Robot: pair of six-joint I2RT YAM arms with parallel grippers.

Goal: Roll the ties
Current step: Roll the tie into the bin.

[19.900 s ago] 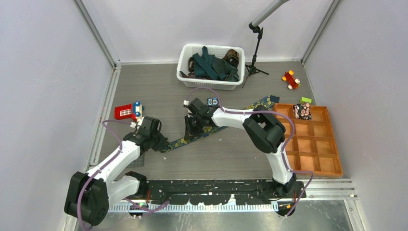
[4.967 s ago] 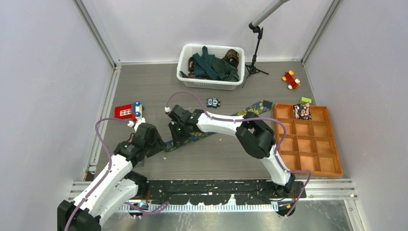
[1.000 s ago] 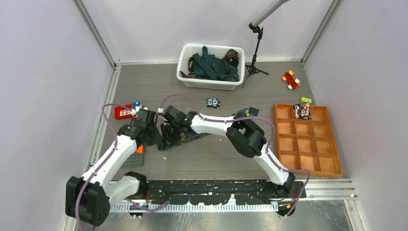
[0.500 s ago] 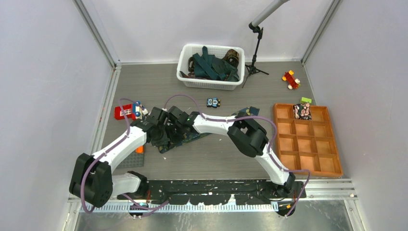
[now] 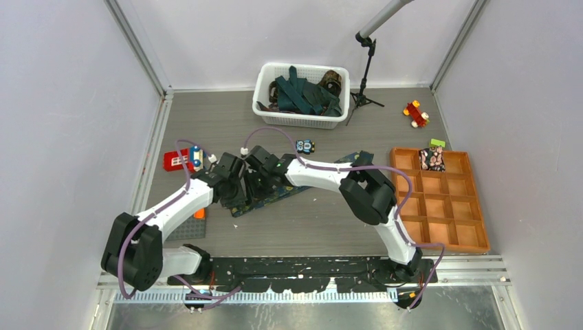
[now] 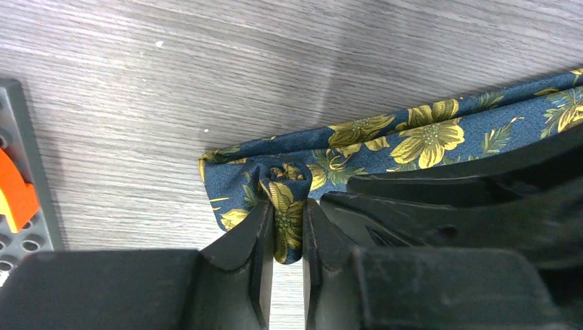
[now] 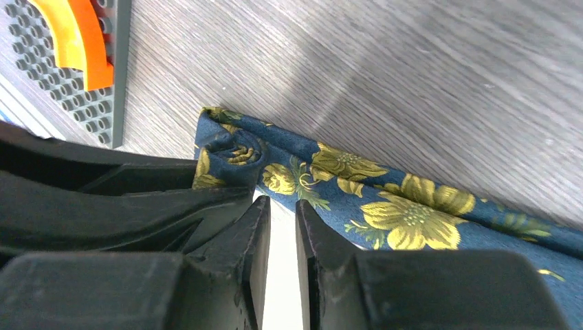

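Flower tie (image 6: 426,134), rolled end pinched by left pincer (image 6: 287,212), hidden from above, right pincer (image 7: 282,204) narrow, empty

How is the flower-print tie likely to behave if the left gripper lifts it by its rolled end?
Probably floppy: the tie bunches into soft folds where the left gripper pinches it. The small roll would likely unwind if released. Its long remainder, lying flat on the table, would probably drag behind.
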